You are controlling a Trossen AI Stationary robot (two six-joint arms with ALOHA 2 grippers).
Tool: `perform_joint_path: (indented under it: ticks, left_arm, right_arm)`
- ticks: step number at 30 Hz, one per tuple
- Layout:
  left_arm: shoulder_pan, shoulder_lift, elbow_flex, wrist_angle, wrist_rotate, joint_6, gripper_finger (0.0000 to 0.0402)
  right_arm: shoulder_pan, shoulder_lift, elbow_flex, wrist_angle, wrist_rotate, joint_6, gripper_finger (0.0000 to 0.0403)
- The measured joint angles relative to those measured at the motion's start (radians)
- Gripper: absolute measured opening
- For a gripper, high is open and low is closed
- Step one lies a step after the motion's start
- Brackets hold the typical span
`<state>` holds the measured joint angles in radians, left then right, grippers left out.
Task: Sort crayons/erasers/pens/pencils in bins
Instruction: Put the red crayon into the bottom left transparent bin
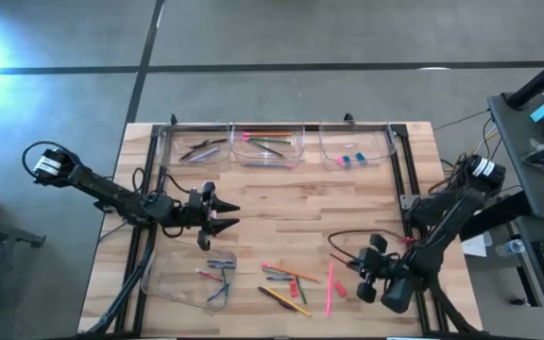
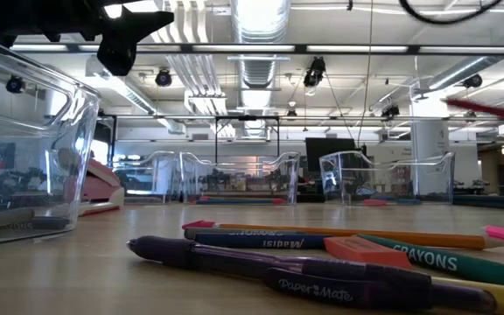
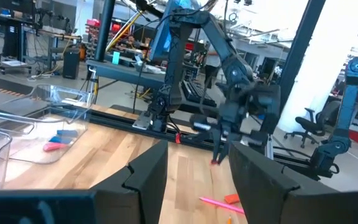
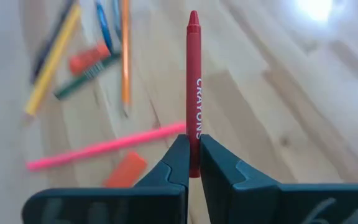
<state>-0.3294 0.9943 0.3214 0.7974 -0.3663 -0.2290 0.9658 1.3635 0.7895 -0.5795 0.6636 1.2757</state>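
Your right gripper (image 4: pixel 193 163) was pinched shut on a red wax crayon (image 4: pixel 193 93), gripped near its butt and lifted above the loose pile, the long pink pencil (image 4: pixel 104 148) and orange-red eraser block (image 4: pixel 125 172) lying on the wooden table (image 1: pixel 281 217) beneath. You'd have done well to keep the grip firm and carry it level towards the clear plastic bin holding crayons (image 1: pixel 192 276), passing clear of the left gripper (image 1: pixel 217 215), which hovered with its fingers spread beside that bin.

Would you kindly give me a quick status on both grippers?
Right gripper shut on red crayon, above loose pile. Left gripper open, empty, near front bin. Nothing blocking.
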Motion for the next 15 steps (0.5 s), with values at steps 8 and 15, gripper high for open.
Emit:
perform_joint_path:
  ticks: [8,15]
  left_arm:
    - [0.000,0.009,0.000,0.005,0.000,0.000,0.0157]
    - [0.001,0.080,0.019,0.006,-0.001,0.000,0.0157]
  right_arm:
    - [-0.003,-0.053,0.000,0.016,0.133,-0.037,0.0013]
    - [-0.030,-0.067,-0.001,0.157,0.187,-0.181,0.0013]
